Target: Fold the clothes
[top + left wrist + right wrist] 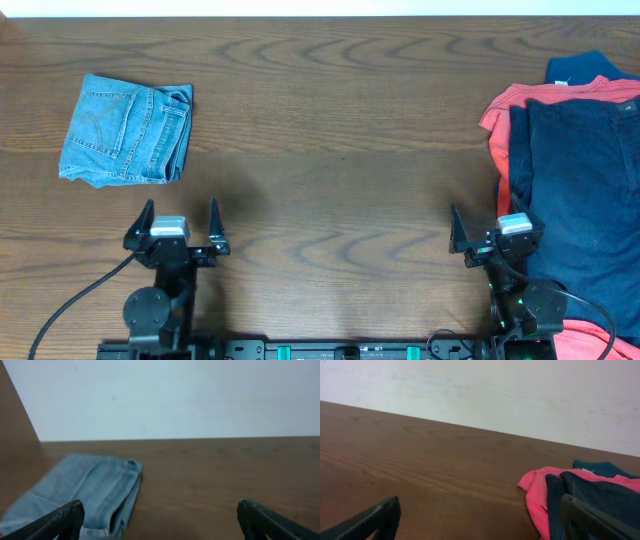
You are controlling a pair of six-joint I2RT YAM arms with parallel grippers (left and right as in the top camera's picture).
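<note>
The light blue denim jeans (126, 131) lie folded in a compact square at the table's far left, a back pocket facing up; they also show in the left wrist view (92, 490). My left gripper (180, 228) is open and empty, near the front edge, apart from the jeans; its fingers frame the left wrist view (160, 520). My right gripper (492, 232) is open and empty at the left edge of a pile: a navy garment (580, 180) on a coral-red one (505, 105), with a teal one (585, 66) behind. The pile shows in the right wrist view (590, 495).
The wooden table (340, 150) stretches between the jeans and the pile. A pale wall (495, 390) runs behind the table's far edge. Black cables (60, 310) trail from the arm bases at the front.
</note>
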